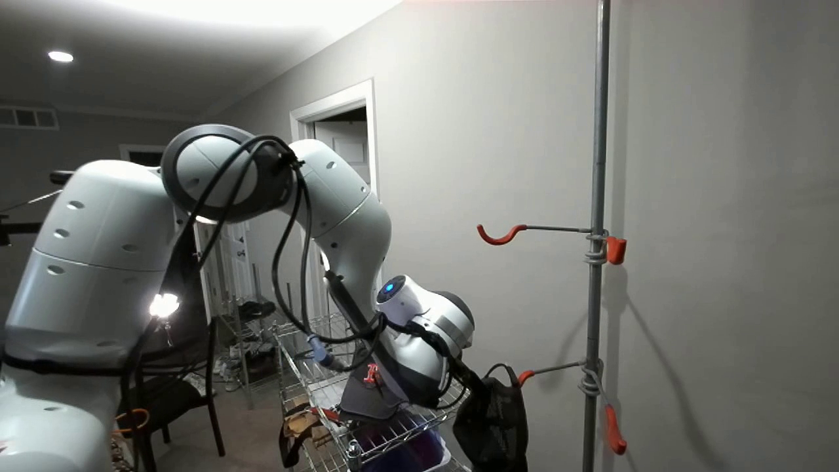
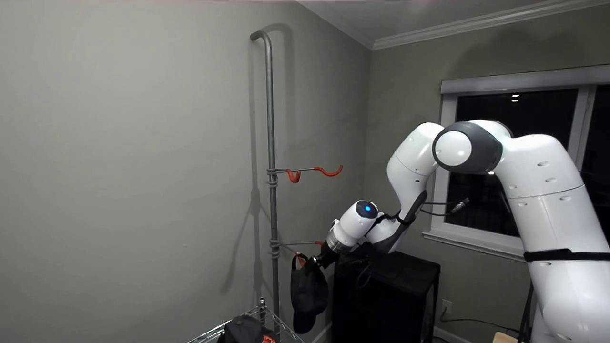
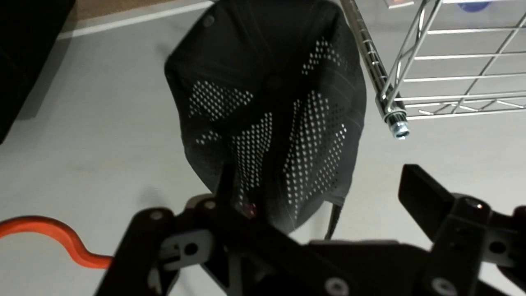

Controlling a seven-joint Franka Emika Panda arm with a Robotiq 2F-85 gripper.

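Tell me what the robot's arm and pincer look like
The arm is white and rounded, with a dark grey joint cover and a black strap around its lower part. Black cables loop along it, and a blue light shows near the wrist. The pincer is black, with two blocky fingers and silvery screws.

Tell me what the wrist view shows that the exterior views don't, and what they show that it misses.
Only the wrist view clearly shows light through holes in the black cap and how wide the gripper stands open.

Only the exterior views show the grey pole and a dark grey cap with a red emblem; the window appears in an exterior view.

All share the black cap, an orange hook and the wire shelf.
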